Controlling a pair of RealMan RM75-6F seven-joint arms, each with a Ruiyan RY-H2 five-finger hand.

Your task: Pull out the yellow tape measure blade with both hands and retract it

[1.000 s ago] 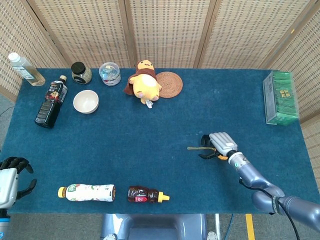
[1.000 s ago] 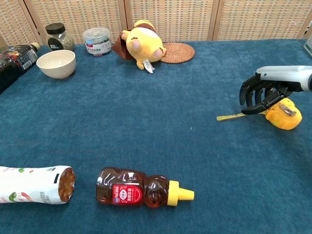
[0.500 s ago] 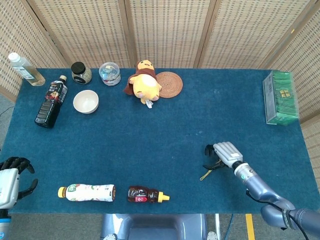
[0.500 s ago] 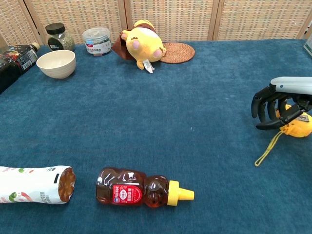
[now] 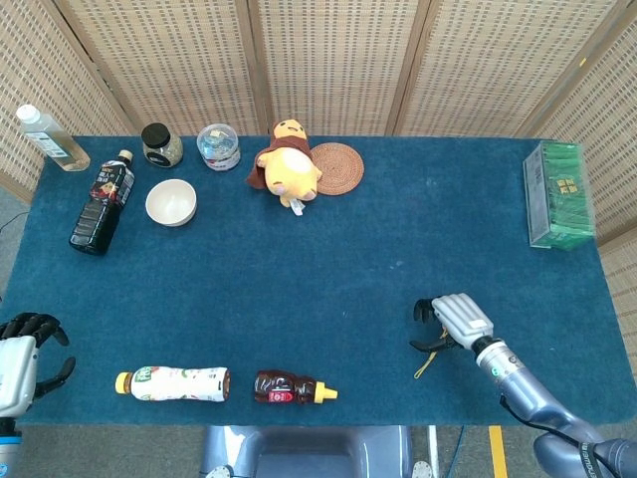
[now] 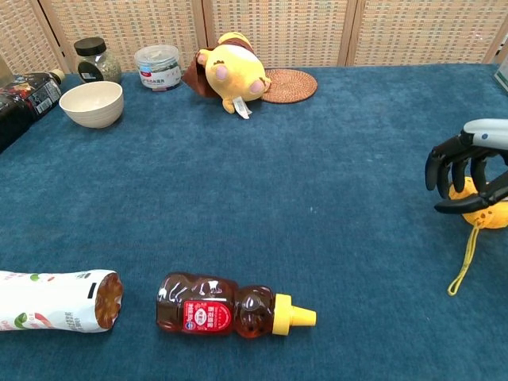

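One hand on the tape measure, the other idle

Your yellow tape measure [image 6: 479,206] sits near the table's right front edge, gripped by your right hand [image 6: 468,171] with fingers curled around the case. Its yellow strap [image 6: 464,260] trails toward the table's front edge across the blue cloth [image 5: 328,279]. Your left hand [image 5: 22,351] hangs off the left front corner, holding nothing, fingers loosely curled and apart. Well to the left lie a honey bear bottle [image 6: 230,306] and a white bottle [image 6: 51,300].
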